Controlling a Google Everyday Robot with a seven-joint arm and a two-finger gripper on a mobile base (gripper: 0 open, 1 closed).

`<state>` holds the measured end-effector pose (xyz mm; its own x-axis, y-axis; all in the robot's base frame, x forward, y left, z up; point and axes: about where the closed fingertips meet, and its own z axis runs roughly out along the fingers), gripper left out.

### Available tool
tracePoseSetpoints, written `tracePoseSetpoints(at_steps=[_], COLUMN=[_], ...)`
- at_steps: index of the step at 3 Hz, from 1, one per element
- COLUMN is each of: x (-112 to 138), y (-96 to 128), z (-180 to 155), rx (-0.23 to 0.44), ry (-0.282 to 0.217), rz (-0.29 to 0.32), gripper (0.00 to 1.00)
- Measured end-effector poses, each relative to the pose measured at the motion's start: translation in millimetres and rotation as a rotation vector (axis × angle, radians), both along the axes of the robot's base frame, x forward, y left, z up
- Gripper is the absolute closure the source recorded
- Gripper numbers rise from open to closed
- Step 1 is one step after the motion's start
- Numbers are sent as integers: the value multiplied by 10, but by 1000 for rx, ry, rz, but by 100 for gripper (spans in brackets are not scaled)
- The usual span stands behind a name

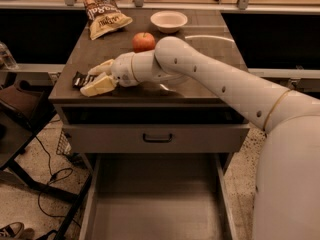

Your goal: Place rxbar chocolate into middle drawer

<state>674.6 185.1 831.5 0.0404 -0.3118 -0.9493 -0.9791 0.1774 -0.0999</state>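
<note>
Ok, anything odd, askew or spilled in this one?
Nothing spilled or damaged. The bar lies close to the counter's left edge, with the gripper right at it. The chip bag lies crumpled at the back, the apple and bowl sit upright, and the open drawer below is bare.

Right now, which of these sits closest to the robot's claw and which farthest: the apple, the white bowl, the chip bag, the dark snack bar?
The gripper is closed over the countertop's front left.
1. rxbar chocolate, at its fingertips, by the left edge.
2. apple, behind it, mid-counter.
3. chip bag, back left.
4. bowl, back centre.
</note>
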Motion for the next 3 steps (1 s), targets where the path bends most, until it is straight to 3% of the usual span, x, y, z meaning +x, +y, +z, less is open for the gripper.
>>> tracePoseSetpoints(at_steps=[3], x=[-1], y=[0], z=[6], rx=[0], ry=[0], rz=[0], gripper=[100])
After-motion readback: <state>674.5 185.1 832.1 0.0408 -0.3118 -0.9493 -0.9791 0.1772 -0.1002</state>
